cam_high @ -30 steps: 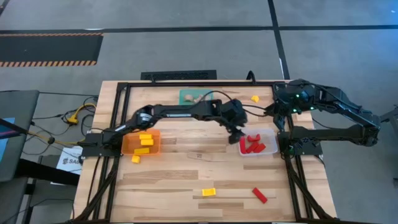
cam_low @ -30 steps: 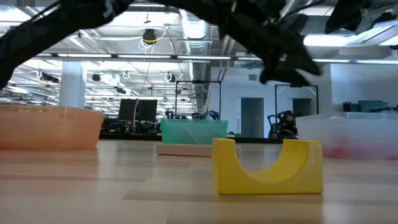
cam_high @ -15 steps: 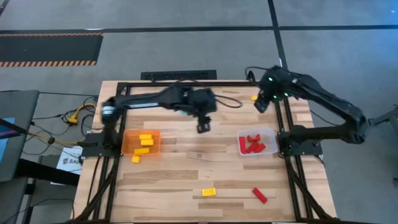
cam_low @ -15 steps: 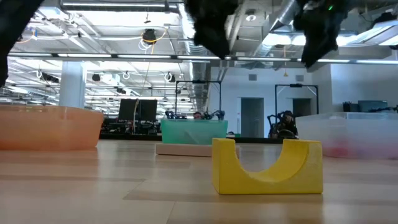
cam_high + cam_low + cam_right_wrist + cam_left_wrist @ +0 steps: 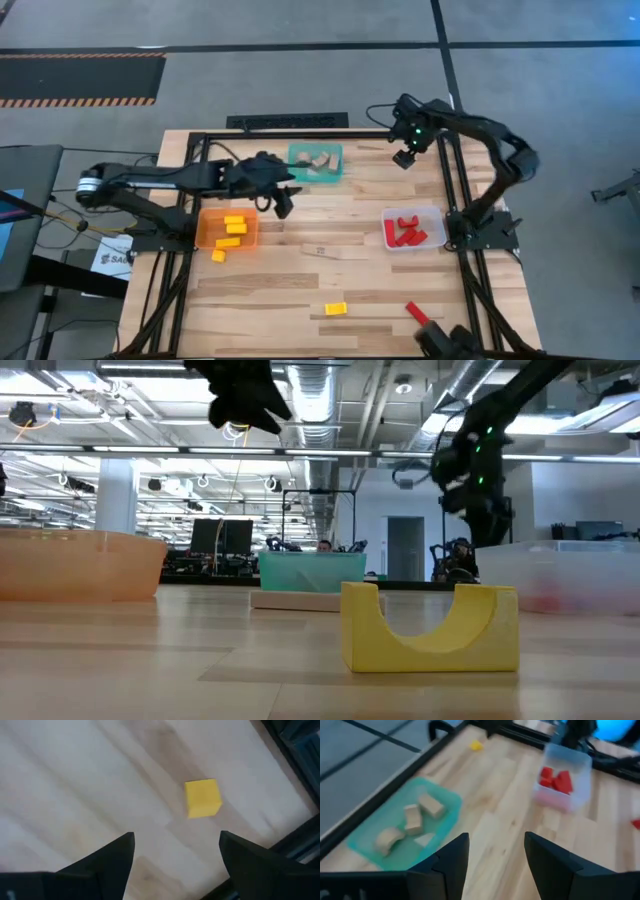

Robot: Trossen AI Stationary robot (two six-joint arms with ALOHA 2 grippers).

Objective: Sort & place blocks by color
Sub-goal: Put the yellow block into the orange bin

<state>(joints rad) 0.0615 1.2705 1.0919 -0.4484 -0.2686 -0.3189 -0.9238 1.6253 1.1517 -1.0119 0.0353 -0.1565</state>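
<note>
Blocks are spread over the tabletop (image 5: 300,290) and three bins. Yellow blocks (image 5: 234,226) lie in the orange bin (image 5: 203,240), with one yellow block (image 5: 218,256) on the wood just beside it. Red blocks (image 5: 404,232) fill the clear bin (image 5: 436,214). Tan blocks (image 5: 317,160) sit in the teal bin (image 5: 296,152). A yellow arch block (image 5: 336,309) and a red block (image 5: 416,313) lie loose near the front edge. A yellow cube (image 5: 202,797) rests near the far right corner. Right end effector (image 5: 405,158) hangs over that cube, fingers spread wide, grasping nothing. Left end effector (image 5: 283,205) is raised between the orange and teal bins, fingers (image 5: 547,865) apart and empty. Low view: arch block close up, both arms up above the tabletop.
</note>
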